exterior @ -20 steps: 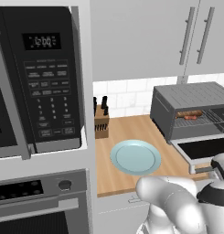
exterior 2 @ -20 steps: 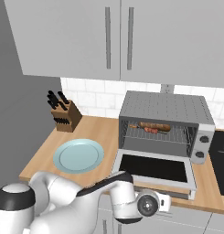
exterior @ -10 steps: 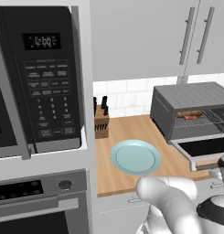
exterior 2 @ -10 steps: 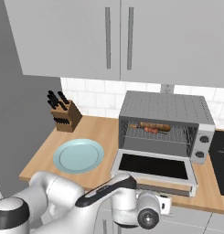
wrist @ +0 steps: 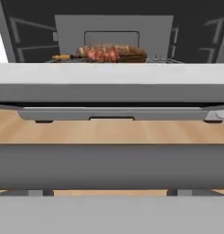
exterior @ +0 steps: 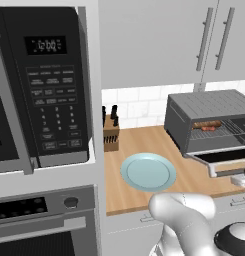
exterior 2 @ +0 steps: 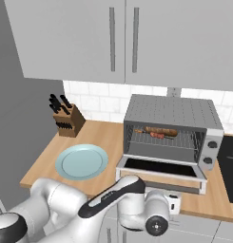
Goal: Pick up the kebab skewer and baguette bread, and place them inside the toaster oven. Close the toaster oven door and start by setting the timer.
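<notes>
Lower and further right than a second ago, the arm's wrist now sits below the worktop's front edge, under the partly raised toaster oven door [exterior 2: 160,169].
Nearest, the gripper [exterior 2: 172,203] hangs just in front of the door's outer edge, its jaws spread wide and holding nothing; the door is tilted partly up, hinged over the worktop [exterior 2: 46,159] near its front right; behind it the toaster oven [exterior 2: 172,116] stands open toward the back edge; on its wire rack the kebab skewer [wrist: 93,55] lies in front of and against the baguette bread [wrist: 129,52]; a pale blue plate [exterior 2: 82,161] rests bare at the worktop's front left; a knife block [exterior 2: 68,121] stands in the back left corner; a black microwave [exterior: 41,85] is mounted left of the worktop.
</notes>
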Motion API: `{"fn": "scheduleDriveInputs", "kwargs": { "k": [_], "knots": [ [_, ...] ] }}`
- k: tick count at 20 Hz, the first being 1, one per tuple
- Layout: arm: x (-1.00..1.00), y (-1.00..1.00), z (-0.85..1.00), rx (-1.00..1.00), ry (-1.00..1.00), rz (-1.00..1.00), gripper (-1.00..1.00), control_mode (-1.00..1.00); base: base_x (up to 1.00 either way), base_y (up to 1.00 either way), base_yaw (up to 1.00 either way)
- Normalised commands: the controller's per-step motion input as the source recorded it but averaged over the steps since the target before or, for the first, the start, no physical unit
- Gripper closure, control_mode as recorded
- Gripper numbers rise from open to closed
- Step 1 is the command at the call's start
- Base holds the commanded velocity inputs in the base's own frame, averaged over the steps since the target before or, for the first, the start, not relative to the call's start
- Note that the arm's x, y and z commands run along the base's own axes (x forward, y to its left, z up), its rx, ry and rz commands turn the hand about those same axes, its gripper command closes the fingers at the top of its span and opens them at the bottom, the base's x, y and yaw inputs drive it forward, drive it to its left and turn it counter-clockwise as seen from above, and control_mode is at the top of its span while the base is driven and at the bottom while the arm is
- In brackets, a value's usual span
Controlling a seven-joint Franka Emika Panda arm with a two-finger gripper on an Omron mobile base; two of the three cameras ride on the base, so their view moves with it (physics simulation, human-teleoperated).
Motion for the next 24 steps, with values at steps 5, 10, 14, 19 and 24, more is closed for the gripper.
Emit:
{"fn": "scheduleDriveInputs", "kwargs": {
  "k": [5,10,14,19,24],
  "knots": [
    [0.35,0.0,0.43,0.0,-0.08,0.0,-1.0,-1.0,0.0,0.0,0.0],
    [0.38,0.0,0.29,0.0,-0.05,0.0,-1.0,-1.0,0.0,0.0,0.0],
    [0.43,0.01,0.26,0.0,-0.02,0.0,-1.0,-1.0,0.0,0.0,0.0],
    [0.45,0.06,0.19,0.0,0.0,0.0,-1.0,-1.0,0.0,0.0,0.0],
    [0.41,0.06,0.19,0.0,0.0,0.0,-1.0,-1.0,0.0,0.0,0.0]
  ]
}}
